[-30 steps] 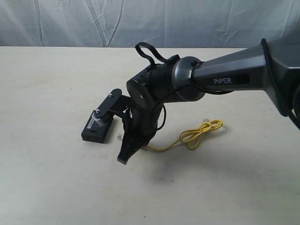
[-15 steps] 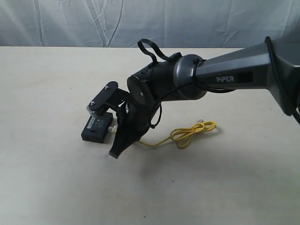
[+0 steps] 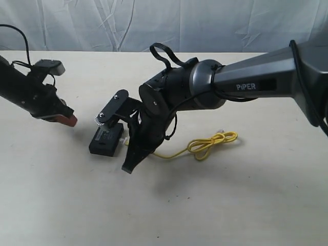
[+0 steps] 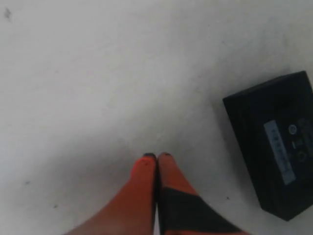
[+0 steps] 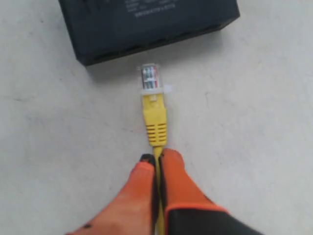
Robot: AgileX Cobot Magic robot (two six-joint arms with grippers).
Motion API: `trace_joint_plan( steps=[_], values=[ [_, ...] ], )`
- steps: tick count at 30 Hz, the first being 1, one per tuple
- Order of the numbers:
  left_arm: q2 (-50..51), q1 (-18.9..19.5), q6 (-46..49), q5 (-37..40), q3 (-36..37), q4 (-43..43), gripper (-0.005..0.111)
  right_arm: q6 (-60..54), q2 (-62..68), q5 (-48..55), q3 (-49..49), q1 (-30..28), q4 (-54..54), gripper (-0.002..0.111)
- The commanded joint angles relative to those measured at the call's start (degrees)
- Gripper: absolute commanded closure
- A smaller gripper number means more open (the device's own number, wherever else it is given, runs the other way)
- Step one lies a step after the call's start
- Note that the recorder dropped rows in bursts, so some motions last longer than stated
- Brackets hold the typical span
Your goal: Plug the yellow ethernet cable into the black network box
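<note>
The yellow ethernet cable lies on the pale table, with several loops gathered in a coil. The right gripper is pinched shut on the cord just behind the clear plug, which points at the single black network box and stops just short of its side. Wrinkled grey-white cloth hangs behind. The left gripper, closed on nothing, has newly entered beside the box; half a second ago only one of the two arms showed.

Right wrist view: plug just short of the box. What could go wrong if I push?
The right gripper pinches the yellow ethernet cable behind its boot, so the plug may buckle. The black network box is unbraced, the left gripper shut apart from it; it may slide.
</note>
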Motion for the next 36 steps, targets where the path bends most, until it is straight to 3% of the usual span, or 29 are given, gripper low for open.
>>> trace_joint_plan(
  steps=[1,14,24,36],
  values=[
    [3.6,0.4,7.4,5.3,-0.7,-7.9,0.107,-0.5,-0.2,-1.5,0.1,-0.2,0.2,0.109],
    [7.0,-3.8,9.2,9.2,-0.6,-8.2,0.107,-1.8,2.5,-1.9,0.1,-0.1,2.8,0.109],
    [7.3,-3.8,9.2,9.1,-0.6,-8.1,0.107,-6.8,0.8,2.7,0.1,-0.1,2.7,0.109],
    [7.3,-3.8,9.2,9.3,-0.6,-8.1,0.107,-9.8,0.8,-0.2,0.1,-0.1,2.5,0.109]
  ],
)
